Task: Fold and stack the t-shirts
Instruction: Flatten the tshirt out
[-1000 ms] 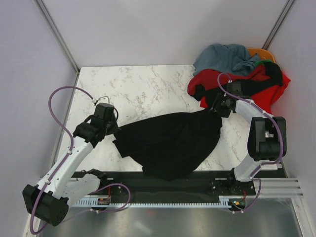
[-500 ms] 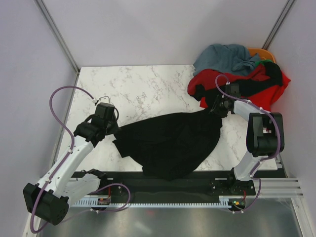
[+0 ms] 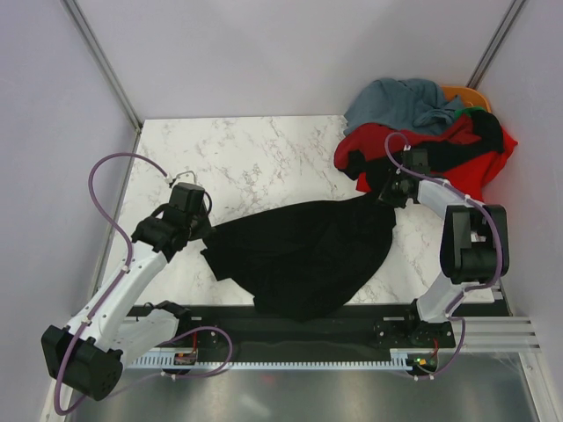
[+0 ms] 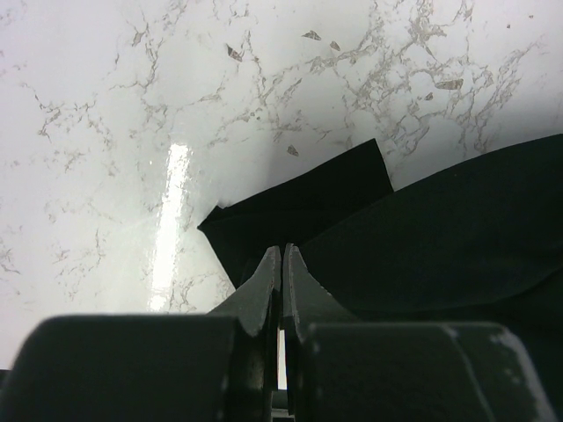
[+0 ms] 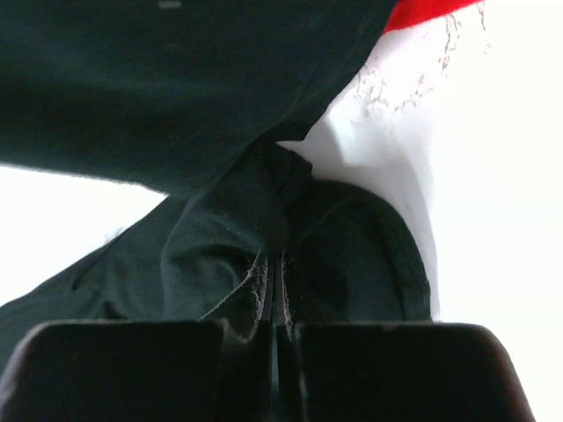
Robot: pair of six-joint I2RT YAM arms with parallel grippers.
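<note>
A black t-shirt [image 3: 303, 255] lies crumpled and stretched across the middle of the marble table [image 3: 255, 158]. My left gripper [image 3: 204, 230] is shut on its left corner, and the left wrist view has the fingertips of that gripper [image 4: 281, 251] together at the edge of the black cloth [image 4: 440, 237]. My right gripper [image 3: 385, 195] is shut on the shirt's right end, beside the pile. In the right wrist view the black fabric [image 5: 202, 255] bunches up at the closed tips of the right gripper [image 5: 275, 255]. The shirt's chest mark is hidden.
More t-shirts lie heaped at the back right corner: a grey-blue one [image 3: 405, 101] on top, a red one [image 3: 479, 163], black folds [image 3: 484, 127], an orange edge [image 3: 466, 91]. Red cloth [image 5: 422, 10] shows just beyond the right gripper. A black rail [image 3: 308, 321] runs along the near edge.
My right gripper has closed on the black shirt's right end and its wrist has shifted slightly. The left arm and the shirt's left corner have stayed put.
</note>
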